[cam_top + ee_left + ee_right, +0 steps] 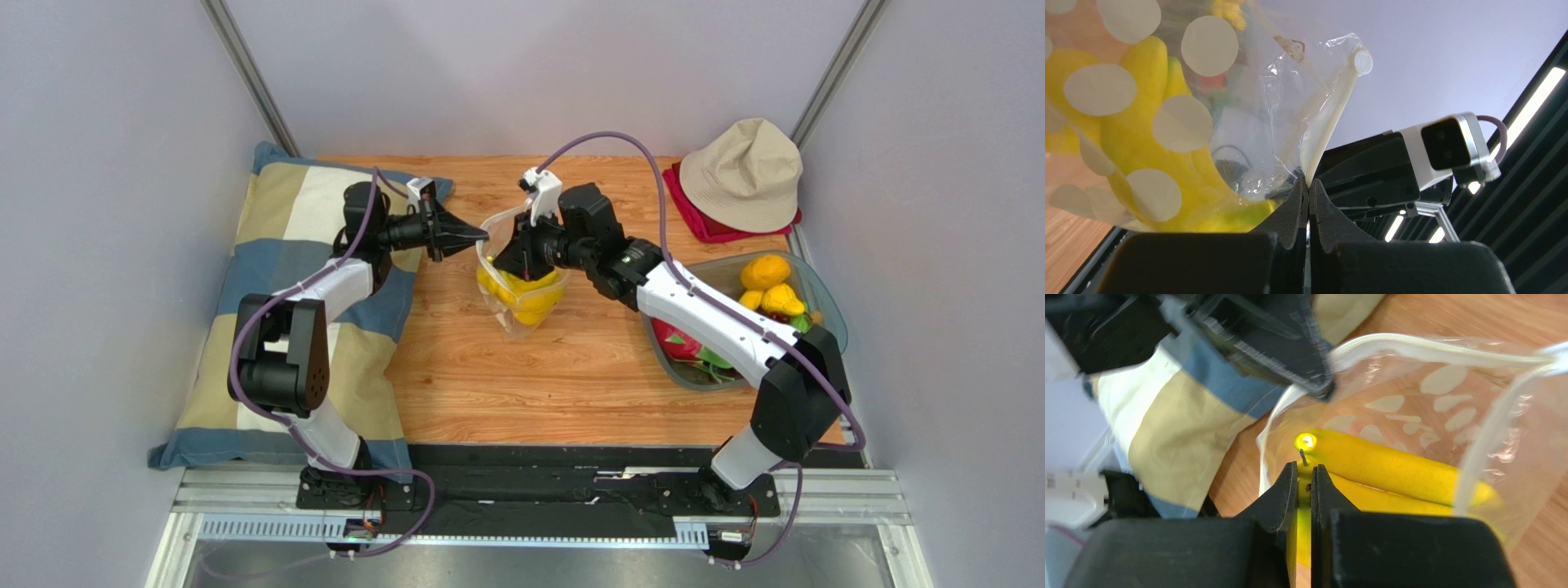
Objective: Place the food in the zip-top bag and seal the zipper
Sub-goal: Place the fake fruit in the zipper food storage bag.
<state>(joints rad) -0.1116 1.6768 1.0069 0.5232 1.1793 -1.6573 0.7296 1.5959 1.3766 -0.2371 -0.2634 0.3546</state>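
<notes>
The zip-top bag (521,292), clear with white dots, hangs open-mouthed above the wooden table's middle. My left gripper (474,234) is shut on its whitish zipper strip (1328,131) at the left end of the mouth (1309,184). Yellow bananas (529,298) are inside the bag, seen through the plastic in the left wrist view (1137,153). My right gripper (523,262) reaches into the mouth from the right and is shut on the bananas' stem end (1304,476). The bananas (1389,471) lie below the strip (1438,350).
A grey tray (833,306) at the right holds an orange (767,270), a yellow fruit (783,300) and pink dragon fruit (675,339), partly under my right arm. A beige hat (742,172) lies at the back right. A plaid pillow (307,306) lies under my left arm.
</notes>
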